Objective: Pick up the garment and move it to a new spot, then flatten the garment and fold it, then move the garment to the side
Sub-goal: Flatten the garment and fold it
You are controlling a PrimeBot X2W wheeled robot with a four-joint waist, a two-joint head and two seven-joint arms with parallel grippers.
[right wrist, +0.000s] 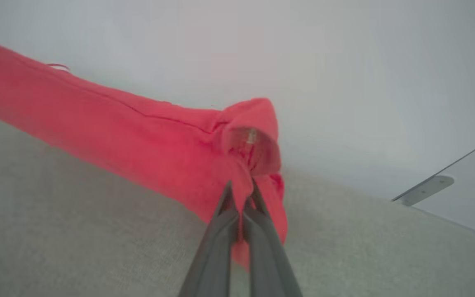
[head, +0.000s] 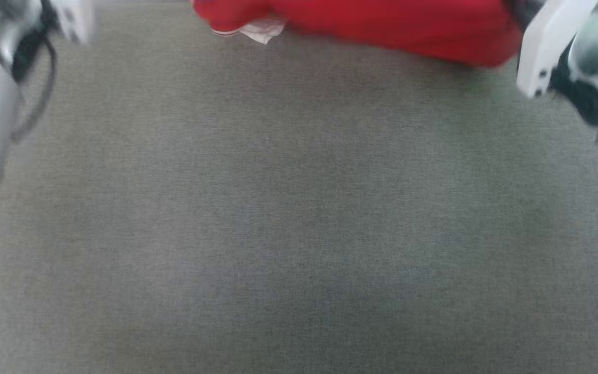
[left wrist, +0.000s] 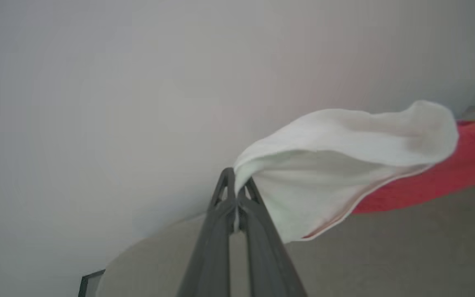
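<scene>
hanging over grey surface [head: 299,234], garment [head: 392,28], left jaws clamped on white sleeve [left wrist: 344,165], right jaws on red edge [right wrist: 245,181]

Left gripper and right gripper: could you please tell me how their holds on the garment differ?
The left gripper pinches a white sleeve; the right gripper pinches bunched red cloth. The sleeve fans out from the left gripper; red cloth wraps the right gripper's tips. Both are shut on the same garment.
</scene>
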